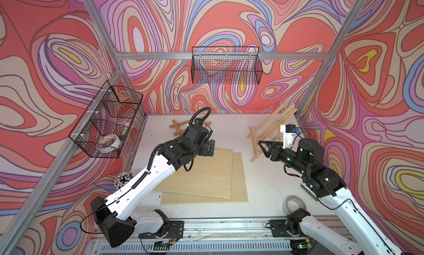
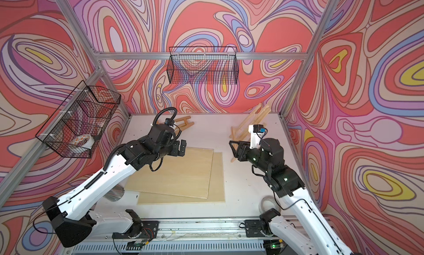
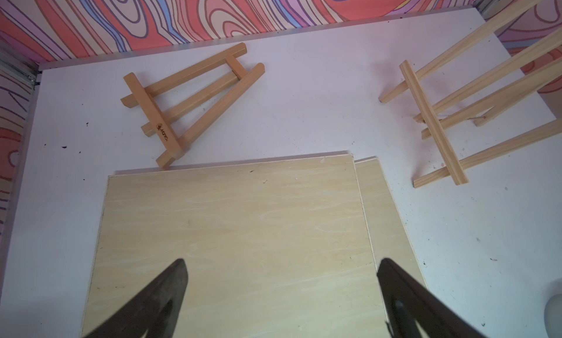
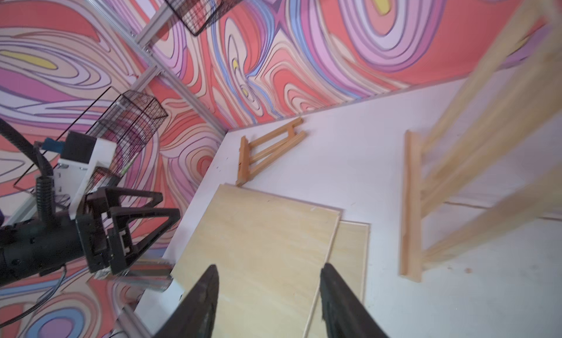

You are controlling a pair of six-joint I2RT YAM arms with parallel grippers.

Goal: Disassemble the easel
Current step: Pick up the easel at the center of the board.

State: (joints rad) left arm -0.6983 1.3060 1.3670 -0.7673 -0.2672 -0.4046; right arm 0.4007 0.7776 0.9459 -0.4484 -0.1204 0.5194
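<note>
Near flat plywood sheets (image 3: 231, 230) and a pale slatted easel (image 3: 431, 123), left gripper (image 3: 282, 262) and right gripper (image 4: 270, 266) gape empty.

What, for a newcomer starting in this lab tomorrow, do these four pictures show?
Two robot arms, the left arm and the right arm, are mounted along the front of a white table. Each ends in an end effector: two black fingers that pinch. Two pictures come from a camera head overhead, looking down on everything. The other two come from cameras on the wrists, looking out past the fingers. On the table lie two plywood boards, stacked askew; a small darker easel, lying flat; and a bigger pale easel, tilted up, near the right arm. A tape roll sits by that arm's base. The left end effector and the right end effector are both open, and neither holds anything.
</note>
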